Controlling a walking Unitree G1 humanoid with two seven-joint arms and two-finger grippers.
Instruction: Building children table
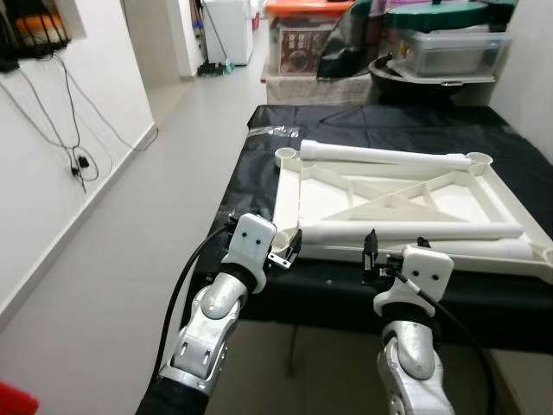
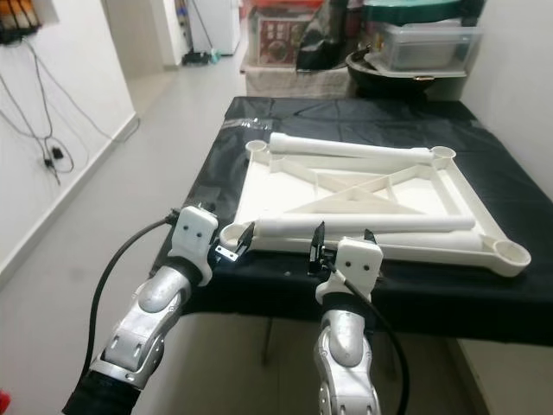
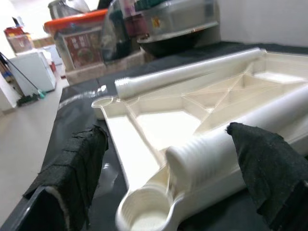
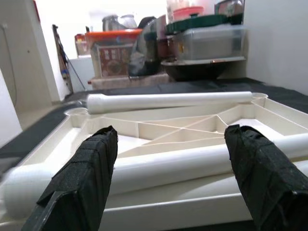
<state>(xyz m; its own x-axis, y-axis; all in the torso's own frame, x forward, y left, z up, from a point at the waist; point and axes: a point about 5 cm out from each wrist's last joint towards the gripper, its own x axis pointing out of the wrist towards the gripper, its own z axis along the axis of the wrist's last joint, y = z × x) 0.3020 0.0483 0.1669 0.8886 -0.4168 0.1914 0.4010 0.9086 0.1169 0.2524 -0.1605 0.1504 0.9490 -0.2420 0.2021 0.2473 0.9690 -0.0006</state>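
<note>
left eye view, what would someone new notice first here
A white plastic table top lies upside down on a black-covered table, with white tube legs resting across its ribbed underside. The left gripper and right gripper, both open, hover at its near edge, by the nearest leg.

Two silver, segmented metal arms ended in white box-shaped wrist housings. A black cable looped to each wrist. The left gripper (image 1: 289, 251) and right gripper (image 1: 396, 248) carried long black fingers (image 4: 82, 183) wrapped in coarse fabric tape.
</note>
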